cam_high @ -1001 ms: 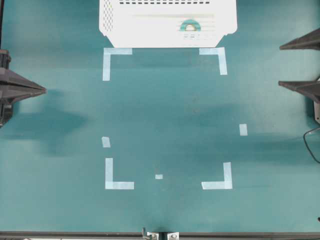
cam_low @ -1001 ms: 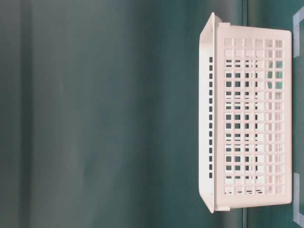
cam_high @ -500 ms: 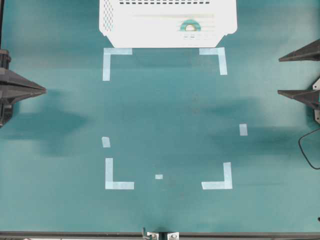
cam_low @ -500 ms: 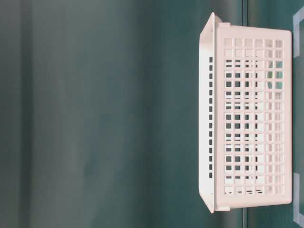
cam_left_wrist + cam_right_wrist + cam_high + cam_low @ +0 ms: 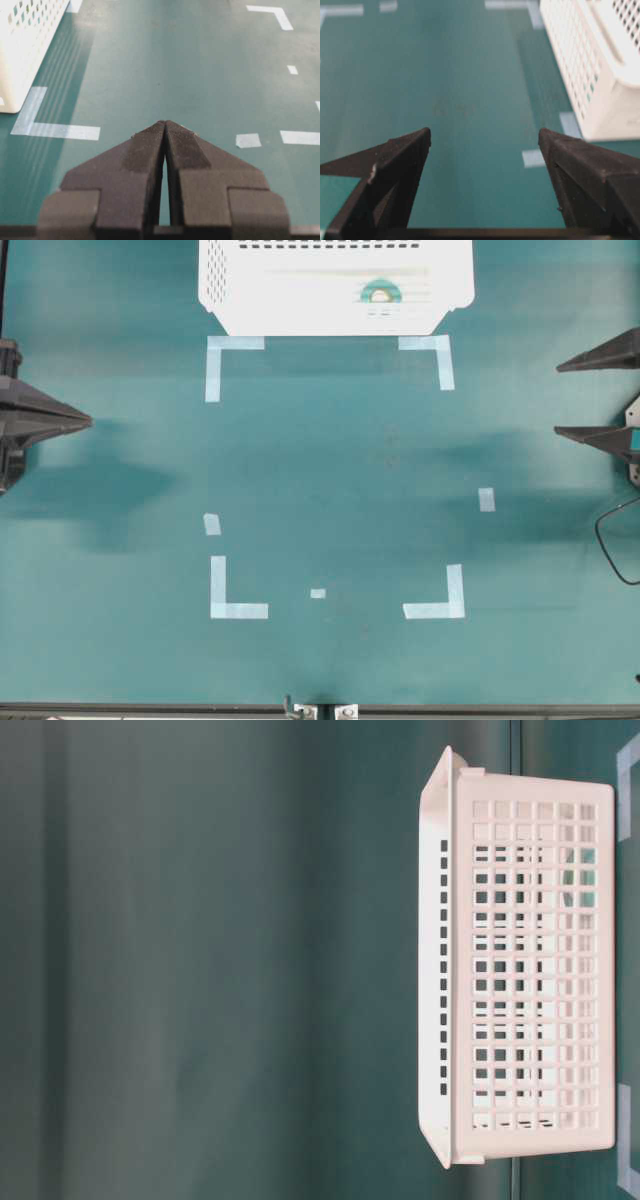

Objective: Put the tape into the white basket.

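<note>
Since the tape [image 5: 380,291] is already lying in the white basket [image 5: 240,300] at far centre, I'm holding nothing: right gripper [image 5: 598,396] spread wide, left gripper [image 5: 165,127] pinched together w/ nothing between. Prob. light, stiff ring; I'd be pinching 1 wall through the core.

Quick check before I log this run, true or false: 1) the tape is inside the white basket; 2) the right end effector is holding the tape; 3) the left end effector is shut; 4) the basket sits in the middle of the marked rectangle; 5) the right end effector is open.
1) True: the tape lies inside the white basket.
2) False: the right end effector holds nothing; only bare table shows between its fingers.
3) True: the left end effector has its fingers pressed together.
4) False: the basket sits at the far edge, just beyond the corner marks.
5) True.
</note>
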You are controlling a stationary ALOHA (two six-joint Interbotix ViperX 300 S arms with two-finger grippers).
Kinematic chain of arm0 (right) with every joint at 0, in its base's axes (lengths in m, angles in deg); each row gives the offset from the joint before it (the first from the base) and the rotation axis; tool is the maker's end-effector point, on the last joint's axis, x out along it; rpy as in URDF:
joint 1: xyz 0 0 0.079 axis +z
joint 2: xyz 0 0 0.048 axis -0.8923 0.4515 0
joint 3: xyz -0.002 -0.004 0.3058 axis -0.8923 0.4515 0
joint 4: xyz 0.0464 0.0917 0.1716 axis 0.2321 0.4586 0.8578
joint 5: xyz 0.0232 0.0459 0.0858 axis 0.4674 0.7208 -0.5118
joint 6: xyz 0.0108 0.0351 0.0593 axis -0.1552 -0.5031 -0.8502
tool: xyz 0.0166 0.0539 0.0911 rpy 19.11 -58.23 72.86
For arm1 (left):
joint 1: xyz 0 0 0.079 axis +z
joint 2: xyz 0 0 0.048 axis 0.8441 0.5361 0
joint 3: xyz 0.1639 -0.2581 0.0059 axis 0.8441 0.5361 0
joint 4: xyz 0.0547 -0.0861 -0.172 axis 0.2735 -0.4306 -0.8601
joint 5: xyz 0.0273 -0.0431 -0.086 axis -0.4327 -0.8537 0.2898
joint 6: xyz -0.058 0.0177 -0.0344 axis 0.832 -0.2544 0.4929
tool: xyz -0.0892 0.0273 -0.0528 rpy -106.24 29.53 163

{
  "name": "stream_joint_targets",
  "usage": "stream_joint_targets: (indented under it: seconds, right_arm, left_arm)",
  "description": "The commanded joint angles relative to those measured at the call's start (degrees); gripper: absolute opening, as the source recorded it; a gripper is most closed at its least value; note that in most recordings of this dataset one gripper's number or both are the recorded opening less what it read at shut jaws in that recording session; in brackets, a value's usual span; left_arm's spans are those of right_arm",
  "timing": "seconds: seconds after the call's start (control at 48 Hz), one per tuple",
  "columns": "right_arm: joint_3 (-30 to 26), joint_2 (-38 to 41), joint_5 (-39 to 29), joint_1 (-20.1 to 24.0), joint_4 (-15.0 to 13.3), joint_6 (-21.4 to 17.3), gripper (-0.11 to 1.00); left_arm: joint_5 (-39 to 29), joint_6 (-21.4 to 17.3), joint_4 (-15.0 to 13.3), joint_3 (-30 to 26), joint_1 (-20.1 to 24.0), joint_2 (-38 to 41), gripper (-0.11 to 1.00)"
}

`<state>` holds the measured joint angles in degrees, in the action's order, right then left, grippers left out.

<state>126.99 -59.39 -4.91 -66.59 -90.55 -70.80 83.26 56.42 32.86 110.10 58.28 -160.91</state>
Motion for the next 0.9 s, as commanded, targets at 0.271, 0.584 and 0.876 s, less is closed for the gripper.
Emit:
stream_joint_targets:
  seconds: [0.271,0.584,0.876]
  right_arm:
    - [2.5,2.1,2.2,0.0,-0.2,-0.6,0.94]
    - [5.0,2.2,6.2,0.0,-0.2,-0.7,0.94]
    - [8.3,2.2,12.3,0.0,-0.9,-0.5,0.94]
  left_arm:
    - [0.3,0.0,0.0,-1.4,0.1,0.8,-0.11]
    - [0.3,-0.1,0.0,-1.4,0.1,0.8,-0.11]
    - [0.3,-0.1,0.0,-1.5,0.1,0.8,-0.11]
